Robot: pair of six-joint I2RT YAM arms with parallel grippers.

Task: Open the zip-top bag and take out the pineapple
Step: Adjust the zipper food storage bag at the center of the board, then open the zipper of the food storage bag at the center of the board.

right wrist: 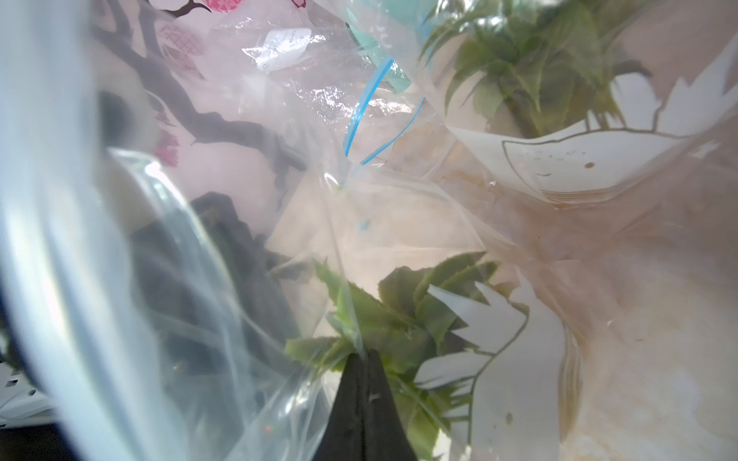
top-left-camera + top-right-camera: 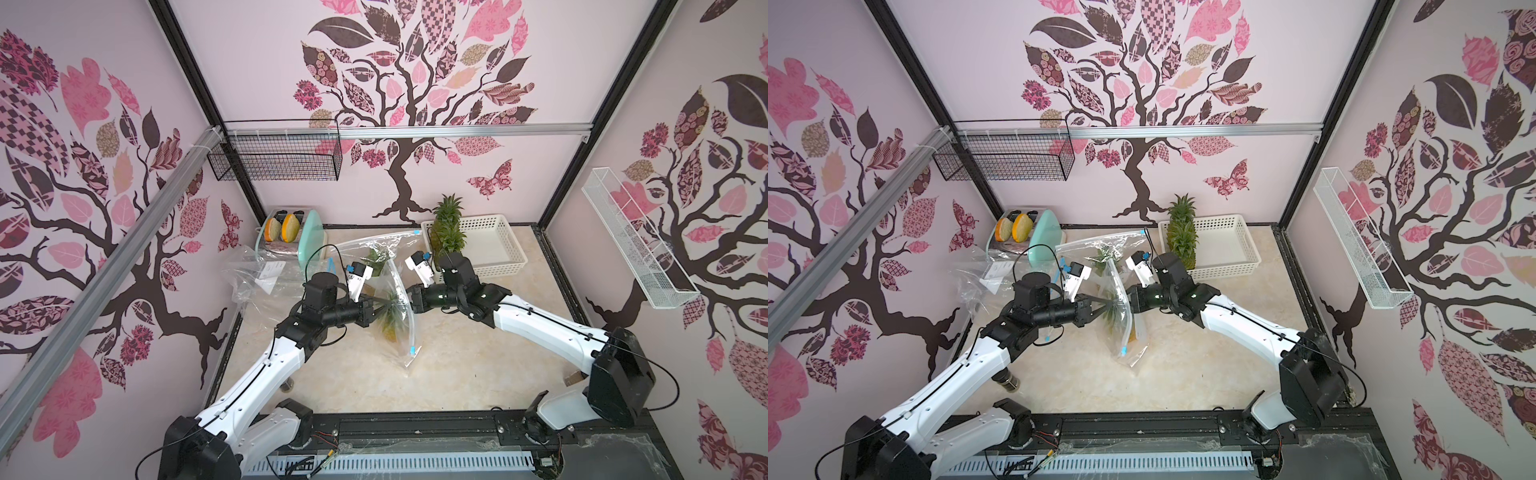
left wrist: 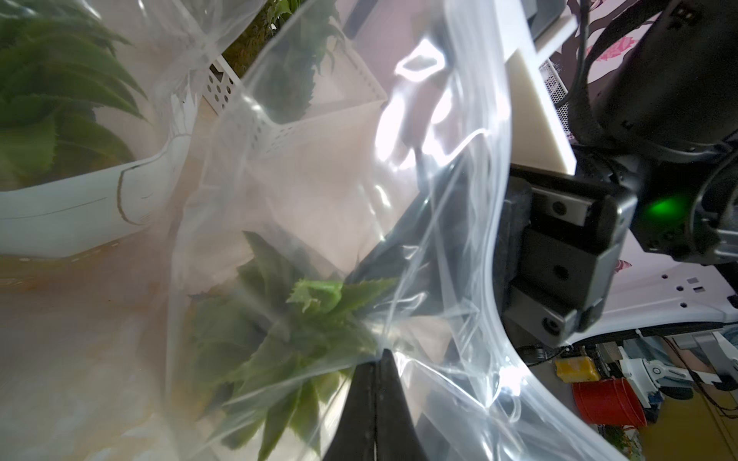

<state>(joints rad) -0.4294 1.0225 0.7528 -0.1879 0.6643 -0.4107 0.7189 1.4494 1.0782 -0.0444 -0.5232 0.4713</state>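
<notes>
Pinches clear film with the left end effector (image 3: 379, 357) and the right end effector (image 1: 361, 355), each pair of jaws pressed together on opposite walls of the zip-top bag (image 2: 404, 336), upright with its lower end down at the worktop (image 2: 457, 365). Encloses the pineapple (image 2: 390, 322), crown toward both tips. Draw the two walls apart level and evenly, probably best gripping close to the seal; avoid trapping the leaves lying right at the tips. Count two end effectors; two bags; three pineapples: this one, a second pineapple (image 2: 376, 259) inside a second bag (image 2: 357, 245) behind, a third pineapple (image 2: 446, 232) at the white basket (image 2: 494, 249); one crumpled clear wrap (image 2: 253, 274).
</notes>
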